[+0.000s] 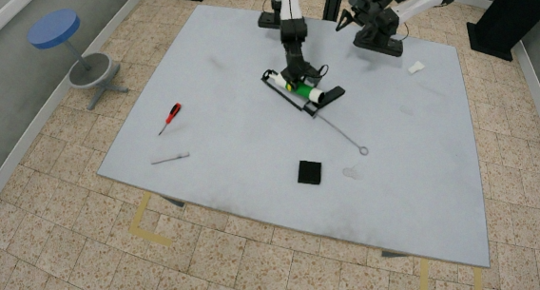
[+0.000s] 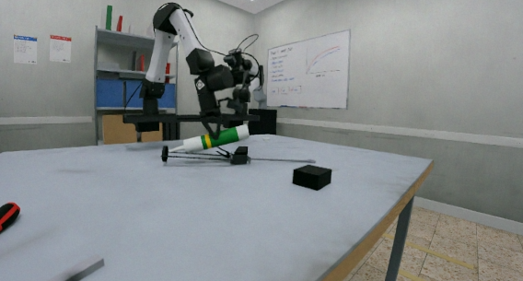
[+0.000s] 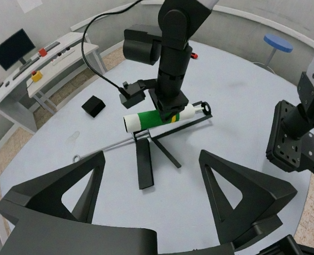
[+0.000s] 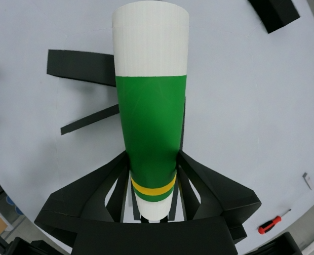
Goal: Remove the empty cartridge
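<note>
Here, in the top view, the right gripper (image 1: 296, 85) (image 2: 215, 133) (image 3: 161, 116) (image 4: 152, 154) holds the cartridge (image 1: 303, 89) (image 2: 225, 137) (image 3: 151, 119) (image 4: 151, 115) over the gun (image 1: 328, 100) (image 2: 239, 156) (image 3: 145, 164) (image 4: 80, 66), near the middle of the table (image 1: 228, 143) (image 2: 184, 203) (image 3: 179, 208) (image 4: 234, 110); the left gripper (image 1: 343, 22) (image 3: 152, 156) stands well apart, at the far right.

Exterior view: the cartridge tilts, its butt end raised to the right and its nozzle low at the left, close to the gun's front ring (image 2: 165, 154) (image 3: 206, 108). Pulling sideways now could catch the nozzle in that ring and drag the gun.

Left wrist view: the left gripper's fingers are wide apart with nothing between them; the nozzle appears at the ring, though whether it touches cannot be told.

Right wrist view: the fingers are clamped on the cartridge's green body near the yellow band; the long overhang could make it twist if the butt strikes something.
</note>
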You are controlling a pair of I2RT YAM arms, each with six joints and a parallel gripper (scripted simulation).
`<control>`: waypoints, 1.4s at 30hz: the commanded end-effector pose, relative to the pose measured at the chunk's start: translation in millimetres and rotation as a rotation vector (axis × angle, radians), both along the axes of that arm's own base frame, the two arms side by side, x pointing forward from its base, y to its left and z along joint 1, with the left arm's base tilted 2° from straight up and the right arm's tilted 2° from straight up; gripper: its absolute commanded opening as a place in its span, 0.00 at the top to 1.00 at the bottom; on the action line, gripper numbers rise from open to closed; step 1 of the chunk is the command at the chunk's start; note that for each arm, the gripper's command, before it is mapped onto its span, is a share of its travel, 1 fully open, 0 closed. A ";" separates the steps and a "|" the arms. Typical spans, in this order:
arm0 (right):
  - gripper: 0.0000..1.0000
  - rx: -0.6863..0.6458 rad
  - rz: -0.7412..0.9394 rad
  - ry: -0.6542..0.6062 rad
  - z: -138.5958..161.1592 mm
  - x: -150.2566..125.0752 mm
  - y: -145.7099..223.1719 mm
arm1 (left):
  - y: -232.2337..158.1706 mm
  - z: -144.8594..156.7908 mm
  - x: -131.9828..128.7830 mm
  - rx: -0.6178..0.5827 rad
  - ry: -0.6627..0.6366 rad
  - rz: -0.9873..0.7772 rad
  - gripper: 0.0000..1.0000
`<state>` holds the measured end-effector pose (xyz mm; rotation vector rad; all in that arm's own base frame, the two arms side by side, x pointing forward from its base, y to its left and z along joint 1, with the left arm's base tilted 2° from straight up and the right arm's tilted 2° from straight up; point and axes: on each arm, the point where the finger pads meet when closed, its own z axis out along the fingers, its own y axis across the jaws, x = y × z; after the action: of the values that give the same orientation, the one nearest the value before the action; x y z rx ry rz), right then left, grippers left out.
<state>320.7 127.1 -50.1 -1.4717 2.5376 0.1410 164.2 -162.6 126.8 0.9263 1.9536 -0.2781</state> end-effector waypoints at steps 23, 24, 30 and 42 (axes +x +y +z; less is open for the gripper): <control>0.60 -0.121 0.106 0.023 60.6 21.6 -112.0 | -47.8 69.7 21.1 -0.195 -0.113 -0.049 0.00; 0.60 -0.134 0.104 0.032 56.3 23.5 -128.9 | -54.9 72.7 23.9 -0.209 -0.120 -0.056 0.00; 0.60 -0.186 0.067 0.082 34.9 32.1 -210.6 | -97.1 77.8 38.9 -0.268 -0.139 -0.100 0.00; 0.60 -0.228 0.016 0.124 12.6 42.0 -292.5 | -167.9 42.7 56.7 -0.298 -0.120 -0.177 0.00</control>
<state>358.1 -143.8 -37.8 -1.5590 2.7136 -0.0295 206.7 -289.2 138.1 0.9651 1.8164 -0.4729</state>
